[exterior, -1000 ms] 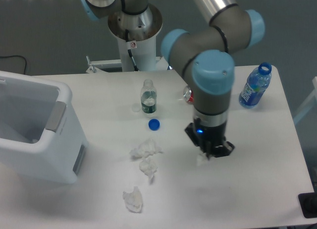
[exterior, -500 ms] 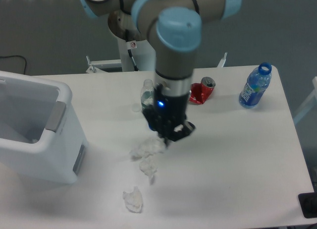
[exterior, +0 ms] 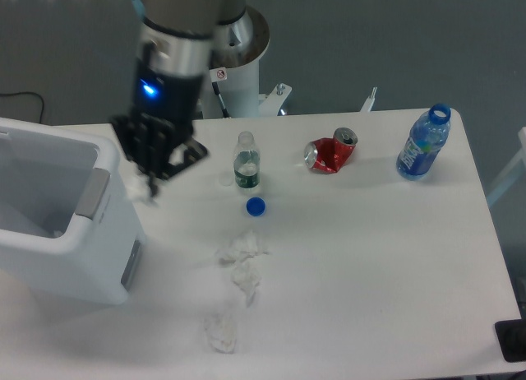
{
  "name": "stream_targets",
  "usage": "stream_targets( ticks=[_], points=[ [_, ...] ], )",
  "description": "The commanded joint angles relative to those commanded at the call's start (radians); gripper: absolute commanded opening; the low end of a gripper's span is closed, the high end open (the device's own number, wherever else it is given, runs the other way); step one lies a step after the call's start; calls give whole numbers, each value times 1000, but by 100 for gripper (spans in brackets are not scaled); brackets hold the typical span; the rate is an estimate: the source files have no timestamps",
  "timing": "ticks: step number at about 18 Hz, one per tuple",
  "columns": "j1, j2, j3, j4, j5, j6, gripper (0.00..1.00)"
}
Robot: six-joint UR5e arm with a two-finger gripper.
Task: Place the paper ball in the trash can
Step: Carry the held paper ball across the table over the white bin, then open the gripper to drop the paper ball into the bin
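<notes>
Gripper [exterior: 146,181] pinches the paper ball [exterior: 136,189], motion-blurred. It hangs just beside the trash can [exterior: 49,261] rim.

Trash can [exterior: 49,257] left, bottle cap [exterior: 256,206] before small bottle [exterior: 246,161]

The arm comes down from the top of the shot, wrist pointing down at a tilt, a blue light glowing on the wrist housing. It's blurry, so details are soft. The gripper [exterior: 146,185] hangs at the left side, black fingers pointing down and closed on a little white wad, the paper ball [exterior: 140,191], which pokes out below the fingertips. The base column sits behind it, at the top middle, with a shiny metal collar.
</notes>
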Motion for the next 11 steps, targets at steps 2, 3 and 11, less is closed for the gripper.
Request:
stream_targets(
  ticks=[2, 3, 11],
  points=[
    [-44, 6, 0, 0, 0, -3, 12],
    [-66, 6, -2, 0, 0, -5, 13],
    [-144, -87, -3, 52, 5, 3, 100]
  ],
)
